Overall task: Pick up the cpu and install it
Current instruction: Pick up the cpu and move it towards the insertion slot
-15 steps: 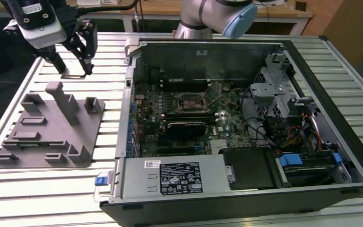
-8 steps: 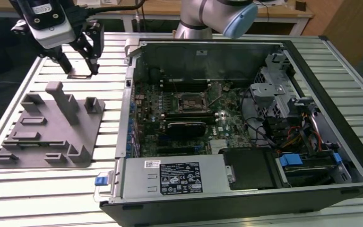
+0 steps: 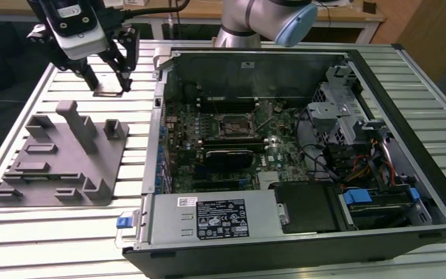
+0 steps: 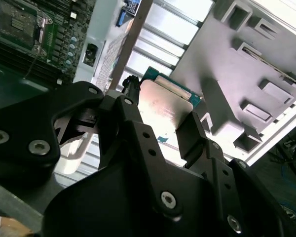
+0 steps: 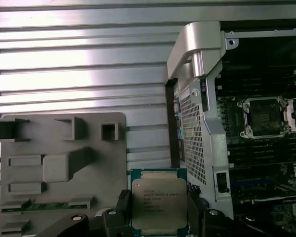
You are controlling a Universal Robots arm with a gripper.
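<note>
Close to the front of the exterior view is the open computer case [image 3: 301,247], lying flat on the table [image 3: 53,244] made of metal slats. A silver power box [image 3: 211,218] with a black label sits in its near corner. Past the box lies the green motherboard [image 3: 281,154], and in its middle is the square socket [image 3: 237,123], open and bare. Wires and drive bays fill the case on the exterior view's right.

On the exterior view's left, just beside the case, a grey fixture block [image 3: 60,160] rests on the table. It has posts and little pockets. The tall wall of the case stands between the block and the socket.

Farther back, the silver arm [image 3: 258,20] reaches across above the far edge of the case toward the exterior view's left. Its gripper [image 3: 108,86] points down over the table slats, past the far end of the block and close to the case wall.

The gripper's black fingers [image 5: 195,210] are closed partway, one on each side of the cpu [image 5: 159,200], and they pinch it by its edges. The cpu lies flat with its shiny top plate up. It is between the block and the case wall, well apart from the socket. It is held clear of the table.
</note>
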